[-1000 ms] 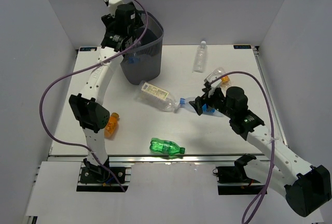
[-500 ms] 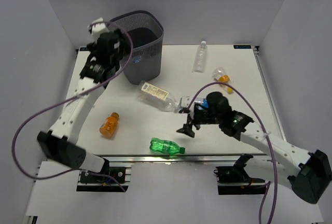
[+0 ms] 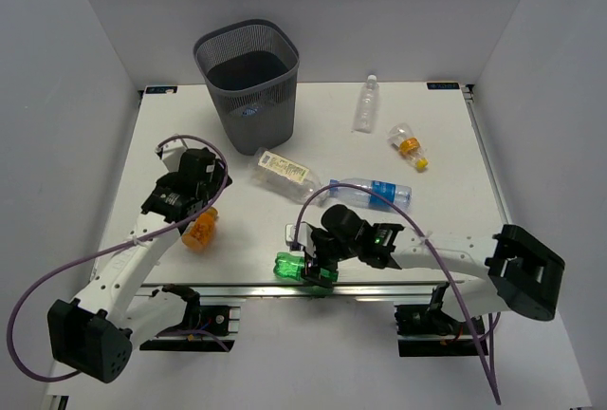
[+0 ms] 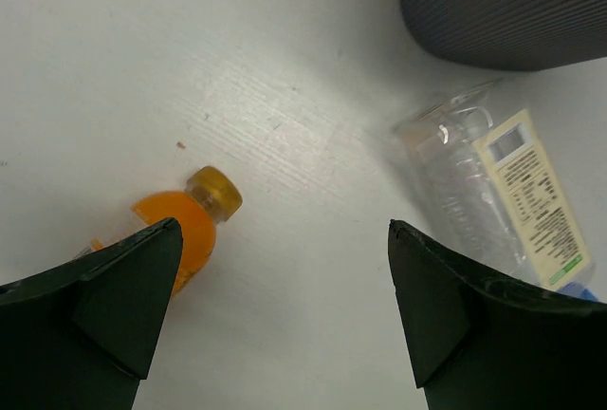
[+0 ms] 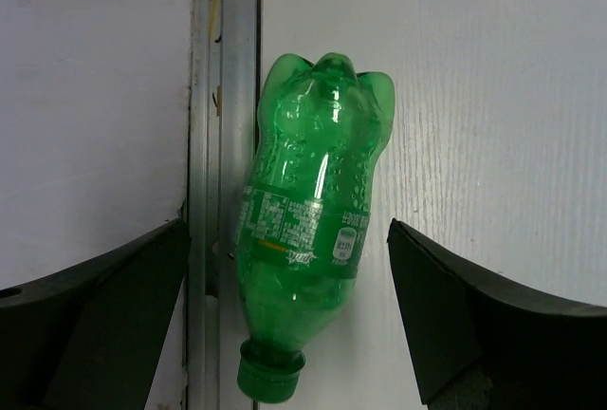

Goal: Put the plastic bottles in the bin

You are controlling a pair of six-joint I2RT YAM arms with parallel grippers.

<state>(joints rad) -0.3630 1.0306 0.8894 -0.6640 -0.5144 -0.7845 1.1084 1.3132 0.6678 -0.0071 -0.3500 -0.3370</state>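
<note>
As both arms bend low over the tabletop point(image 3: 446, 230), the overhead view shows the bin point(image 3: 258, 111) upright at the back, a little left of centre, and six plastic bottles lying loose outside it. The small clear bottle point(image 3: 366, 104) and a crumpled orange-capped bottle point(image 3: 408, 144) lie far right, and the blue-labelled bottle point(image 3: 372, 191) and cream-labelled bottle point(image 3: 285, 171) lie mid-table. The left tool point(image 3: 195, 211) hangs just above the orange bottle point(image 3: 200, 232), and the right tool point(image 3: 309, 264) sits over the green bottle point(image 3: 288, 266) at the near edge. Each arm appears to be lining up its own pick.

The left wrist camera shows that tool spread wide and empty. The orange bottle lies on its side partly under the left finger point(image 4: 104, 306), so the tool looks off-centre for a grasp.

In the right wrist camera, wide, empty jaws frame the green bottle crosswise. It lies cap toward the camera, against the metal rail point(image 5: 223, 144), which leaves one finger little room.
</note>
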